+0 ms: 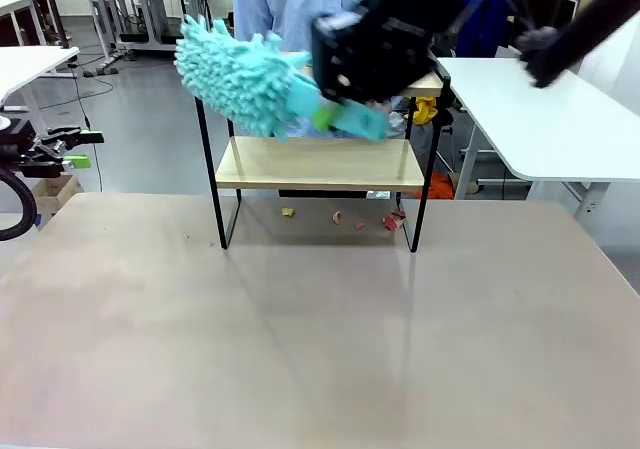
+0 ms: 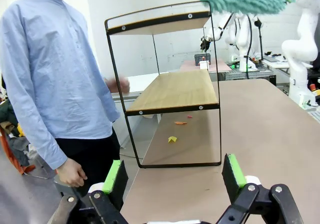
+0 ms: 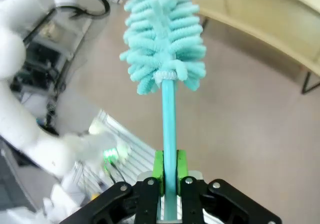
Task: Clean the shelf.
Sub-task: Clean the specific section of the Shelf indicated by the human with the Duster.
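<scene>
The shelf (image 1: 318, 164) stands on the surface (image 1: 320, 349) with a person just behind it. The right claw (image 3: 169, 160) is clamped on the thin handle of a teal duster (image 1: 240, 74), its fluffy head level with the shelf's top board at the left end, probably to sweep that board. The left claw (image 2: 173, 166) hangs wide and empty off the shelf's left end, clear of the sweep.
</scene>
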Robot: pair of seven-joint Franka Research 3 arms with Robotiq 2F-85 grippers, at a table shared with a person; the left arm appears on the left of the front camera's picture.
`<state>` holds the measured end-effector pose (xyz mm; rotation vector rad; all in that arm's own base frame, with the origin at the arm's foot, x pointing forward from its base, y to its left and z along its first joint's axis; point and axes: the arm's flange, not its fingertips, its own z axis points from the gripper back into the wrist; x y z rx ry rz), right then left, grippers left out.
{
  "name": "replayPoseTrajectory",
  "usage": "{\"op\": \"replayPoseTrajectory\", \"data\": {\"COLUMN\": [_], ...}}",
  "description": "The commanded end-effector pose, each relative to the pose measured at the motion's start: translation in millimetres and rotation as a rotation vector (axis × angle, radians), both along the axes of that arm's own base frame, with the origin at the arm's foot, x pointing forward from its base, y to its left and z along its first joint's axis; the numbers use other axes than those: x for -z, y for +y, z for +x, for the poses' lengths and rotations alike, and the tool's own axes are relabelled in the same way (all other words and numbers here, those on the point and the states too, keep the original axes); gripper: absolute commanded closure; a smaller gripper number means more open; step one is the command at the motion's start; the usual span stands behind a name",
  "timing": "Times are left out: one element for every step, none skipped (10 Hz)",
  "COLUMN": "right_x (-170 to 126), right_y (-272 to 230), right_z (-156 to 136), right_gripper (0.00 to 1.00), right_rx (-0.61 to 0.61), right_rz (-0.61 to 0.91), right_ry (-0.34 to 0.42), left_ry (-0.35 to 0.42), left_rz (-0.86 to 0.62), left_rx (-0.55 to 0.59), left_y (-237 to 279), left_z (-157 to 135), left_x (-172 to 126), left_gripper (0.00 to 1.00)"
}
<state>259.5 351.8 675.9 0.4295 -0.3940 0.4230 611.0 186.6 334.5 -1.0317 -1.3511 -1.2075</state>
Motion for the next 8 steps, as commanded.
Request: {"op": "replayPoseTrajectory", "data": {"right_x": [-9,-13,-15,-5,-5,-5,-5,-5], "right_y": [38,49,51,35,35,35,35,35], "right_z": [29,41,45,21,21,21,21,21], "right_gripper": [0.87,0.87,0.87,0.87,0.87,0.87,0.87,0.87], "right_rx": [0.174,0.221,0.221,0.132,0.132,0.132,0.132,0.132], "right_rz": [-0.023,-0.036,-0.032,0.014,0.014,0.014,0.014,0.014], "right_ry": [-0.103,-0.057,0.006,-0.068,-0.068,-0.068,-0.068,-0.068], "left_ry": [-0.004,-0.004,-0.004,-0.004,-0.004,-0.004,-0.004,-0.004], "left_rz": [0.001,0.001,0.001,0.001,0.001,0.001,0.001,0.001], "left_rx": [0.001,0.001,0.001,0.001,0.001,0.001,0.001,0.001], "left_y": [-1,-1,-1,-1,-1,-1,-1,-1], "left_z": [-1,-1,-1,-1,-1,-1,-1,-1], "left_x": [-4,-4,-4,-4,-4,-4,-4,-4], "left_gripper": [0.0,0.0,0.0,0.0,0.0,0.0,0.0,0.0]}}
